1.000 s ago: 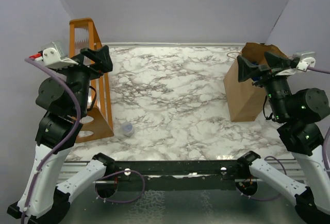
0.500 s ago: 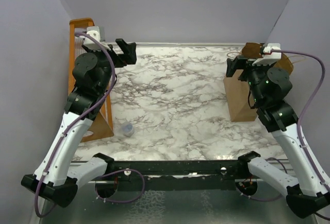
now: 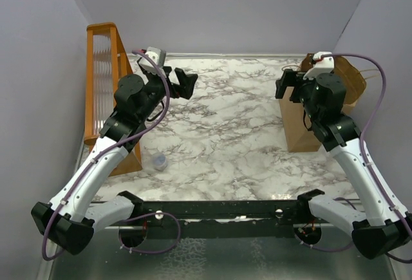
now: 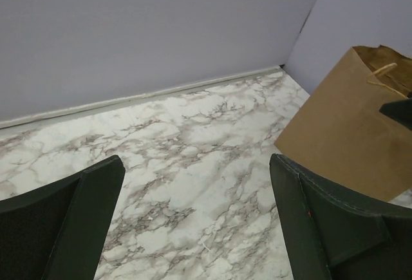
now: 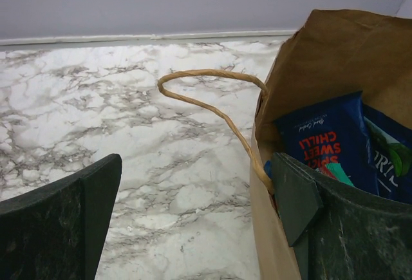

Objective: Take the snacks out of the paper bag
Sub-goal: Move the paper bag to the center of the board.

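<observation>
Snacks (image 5: 325,132) inside paper bag (image 5: 335,48), right at wide-apart right fingers (image 5: 299,196); left fingers (image 4: 322,222) apart too, bag well ahead.

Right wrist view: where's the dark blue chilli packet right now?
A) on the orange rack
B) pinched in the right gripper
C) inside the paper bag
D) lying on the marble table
C: the dark blue packet stands inside the open paper bag, below its rim, and the right gripper is open with nothing between its fingers.
</observation>
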Available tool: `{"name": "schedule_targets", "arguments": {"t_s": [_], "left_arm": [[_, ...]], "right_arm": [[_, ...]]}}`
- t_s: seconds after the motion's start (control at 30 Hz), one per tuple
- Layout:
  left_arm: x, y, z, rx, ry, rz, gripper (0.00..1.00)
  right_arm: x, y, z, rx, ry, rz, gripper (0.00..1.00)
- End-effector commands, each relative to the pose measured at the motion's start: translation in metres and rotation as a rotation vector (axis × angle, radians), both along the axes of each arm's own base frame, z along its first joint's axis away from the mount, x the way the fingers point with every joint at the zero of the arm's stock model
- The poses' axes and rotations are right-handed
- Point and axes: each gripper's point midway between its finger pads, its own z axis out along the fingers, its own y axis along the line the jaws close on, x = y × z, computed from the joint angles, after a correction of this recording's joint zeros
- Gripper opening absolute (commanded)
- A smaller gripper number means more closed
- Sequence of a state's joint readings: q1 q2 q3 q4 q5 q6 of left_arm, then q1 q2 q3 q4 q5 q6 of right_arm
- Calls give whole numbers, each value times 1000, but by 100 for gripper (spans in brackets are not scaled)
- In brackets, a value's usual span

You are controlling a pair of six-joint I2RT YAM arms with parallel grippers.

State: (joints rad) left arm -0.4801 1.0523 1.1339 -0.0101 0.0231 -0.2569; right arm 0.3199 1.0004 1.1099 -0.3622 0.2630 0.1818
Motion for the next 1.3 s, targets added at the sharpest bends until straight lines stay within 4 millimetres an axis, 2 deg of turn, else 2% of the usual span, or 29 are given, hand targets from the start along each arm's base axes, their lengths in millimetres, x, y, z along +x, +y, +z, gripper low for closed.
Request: {"name": "schedule_targets", "arguments": {"t_s": [0.0, 0.2, 0.33, 0.5, 0.87, 1.07, 1.17, 1.27], "left_arm": [[-6, -20, 4, 12, -56, -105, 99], [-10, -24, -5, 26, -56, -130, 99], [-10, -23, -5, 28, -66, -131, 99], [-11, -26, -7, 19, -62, -143, 99], [-8, -35, -18, 14, -31, -178, 98], [0, -34, -28, 35, 4, -155, 98], [0, -35, -32, 37, 9, -157, 98], [1, -35, -32, 39, 10, -154, 98]], "right_arm": [[5, 10, 14, -11, 16, 63, 99], [23, -1, 31, -103, 43, 4, 99], [30, -12, 29, -151, 109, -59, 99], [24, 2, 37, -120, 74, 27, 83], [48, 1, 18, -117, 82, -25, 75], [54, 23, 10, -87, 88, 80, 72], [56, 25, 6, -81, 84, 85, 68], [59, 28, 4, -74, 75, 98, 68]]}}
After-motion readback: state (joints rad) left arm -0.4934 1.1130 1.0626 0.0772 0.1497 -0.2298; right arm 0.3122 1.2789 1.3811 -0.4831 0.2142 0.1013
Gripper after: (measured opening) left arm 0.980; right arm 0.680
